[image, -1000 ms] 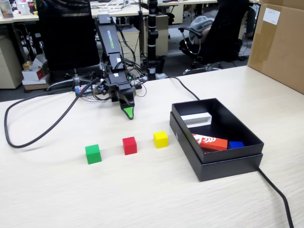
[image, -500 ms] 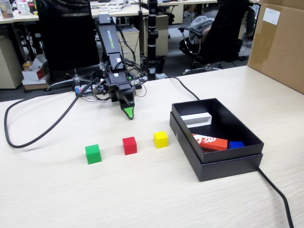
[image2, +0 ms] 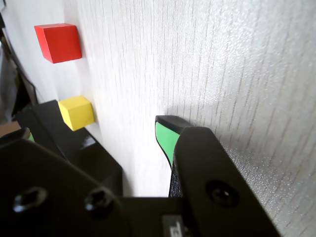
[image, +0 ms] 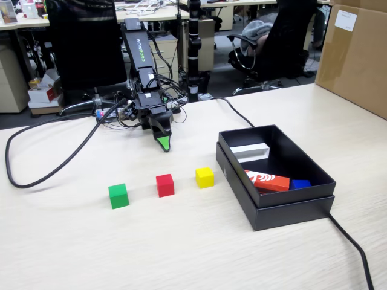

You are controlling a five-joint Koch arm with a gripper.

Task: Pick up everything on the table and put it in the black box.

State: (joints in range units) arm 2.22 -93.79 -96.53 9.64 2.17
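Three small cubes stand in a row on the beige table [image: 199,254]: green cube [image: 118,196], red cube [image: 164,185], yellow cube [image: 204,177]. The wrist view shows only the red cube [image2: 59,42] and the yellow cube [image2: 76,112]. To their right stands the black box [image: 275,214], a dark shape low in the wrist view [image2: 101,165]. My gripper [image: 162,144] points down at the table behind the red cube, well apart from all cubes. In the wrist view the gripper [image2: 96,129] shows a gap between its green-padded fingers [image2: 164,136] with nothing in it.
Inside the black box lie a white oblong block [image: 249,150], a red block with white marks [image: 267,180] and a blue piece [image: 300,183]. A big cardboard box [image: 357,54] stands at the right. A black cable [image: 42,178] loops over the table's left; another cable [image: 354,251] runs off front right.
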